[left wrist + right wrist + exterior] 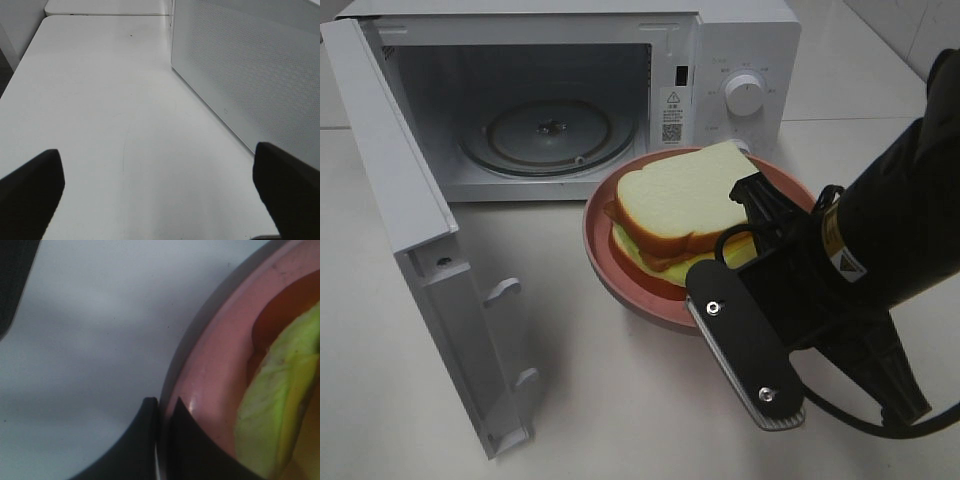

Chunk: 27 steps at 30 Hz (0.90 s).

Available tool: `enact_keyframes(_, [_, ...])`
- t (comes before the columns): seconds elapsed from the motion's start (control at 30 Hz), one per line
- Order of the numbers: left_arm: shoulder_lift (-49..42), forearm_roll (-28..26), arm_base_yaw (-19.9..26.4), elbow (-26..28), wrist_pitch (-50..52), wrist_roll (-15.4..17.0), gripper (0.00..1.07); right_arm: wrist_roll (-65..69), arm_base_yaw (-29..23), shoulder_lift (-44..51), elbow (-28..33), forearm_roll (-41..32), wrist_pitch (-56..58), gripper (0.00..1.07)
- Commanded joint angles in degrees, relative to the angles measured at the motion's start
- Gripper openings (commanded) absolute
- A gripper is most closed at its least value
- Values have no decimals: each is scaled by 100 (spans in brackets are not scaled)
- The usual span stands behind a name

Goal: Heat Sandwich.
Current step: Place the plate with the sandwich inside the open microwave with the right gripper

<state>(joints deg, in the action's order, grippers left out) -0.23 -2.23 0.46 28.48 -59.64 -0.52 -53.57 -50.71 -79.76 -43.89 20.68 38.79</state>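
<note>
Sandwich (pixel 685 205): small, 2 white bread slices w/ tan crust. Top slice is pale and smooth, tilted a bit, one corner pointing twd the microwave (pixel 570 90). Red-brown filling shows under the top slice along its front-left edge, w/ a yellow-green lettuce-like layer below. It's assembled, whole, lying flat. It sits on the pink plate (pixel 592 238) and covers most of it. Plate is held up off the table (pixel 620 400) by the rt gripper, just in front of the open microwave, outside the cavity. Rt wrist view shows the sandwich (pixel 270 405) close up: green leaf edge w/ red filling beside it, near the plate's (pixel 215 380) inner wall.
</note>
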Motion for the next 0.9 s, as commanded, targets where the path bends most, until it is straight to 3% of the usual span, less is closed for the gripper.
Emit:
enact_keyframes(0.03, [-149, -23, 6, -11, 34, -11, 97, -865, 258, 46, -11, -286, -413, 0])
enact_keyframes(0.43, [-149, -23, 6, -11, 34, -11, 97, -2716, 905, 46, -11, -1249, -699, 0])
enact_keyframes(0.9, [-149, -23, 6, -11, 34, -11, 97, -2934, 945, 40, -17, -1261, -871, 0])
